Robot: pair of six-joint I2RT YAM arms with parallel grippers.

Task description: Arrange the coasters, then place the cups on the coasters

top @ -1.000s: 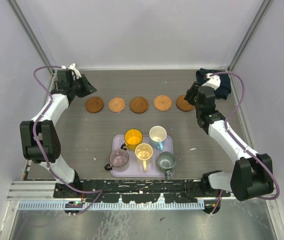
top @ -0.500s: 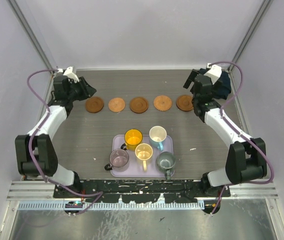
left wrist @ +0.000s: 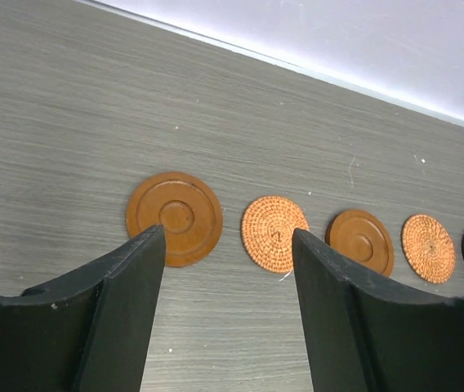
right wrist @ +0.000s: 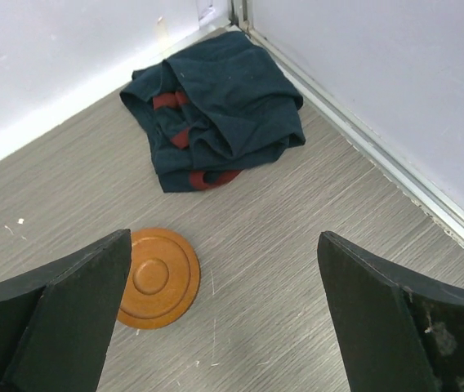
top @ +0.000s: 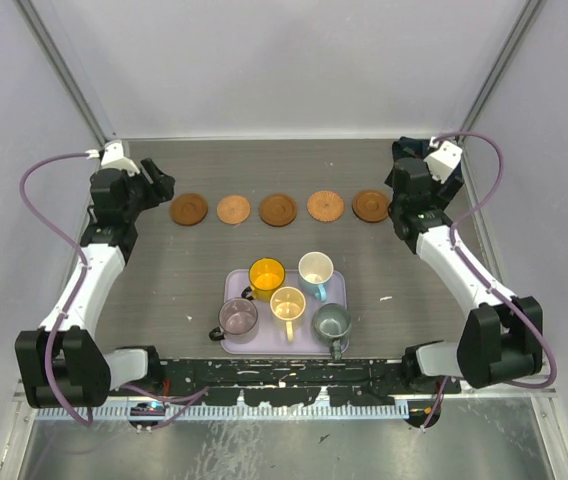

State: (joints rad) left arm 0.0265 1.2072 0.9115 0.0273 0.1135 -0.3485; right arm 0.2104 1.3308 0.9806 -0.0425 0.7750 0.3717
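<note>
Top external view: at far left the left gripper (top: 156, 182) hangs over the bench (top: 164, 290), jaws apart and empty. Just beside it starts the row of five coasters (top: 278, 209), lying flat and spaced along the far side. They look thin, stiff and light, so they are probably hard to pinch from above and better tipped up or taken by an edge. Nearer the arms, the cups (top: 287, 302) stand upright and close together on a lavender tray (top: 264, 343). They seem rigid, light and smooth-sided, so a grip across the rim wall, away from the handle, should slip least. At far right the right gripper (right wrist: 224, 238) hangs near the rightmost coaster (right wrist: 157, 278), jaws wide apart and holding nothing. A dark cloth (right wrist: 216, 114) lies in the corner beyond.
</note>
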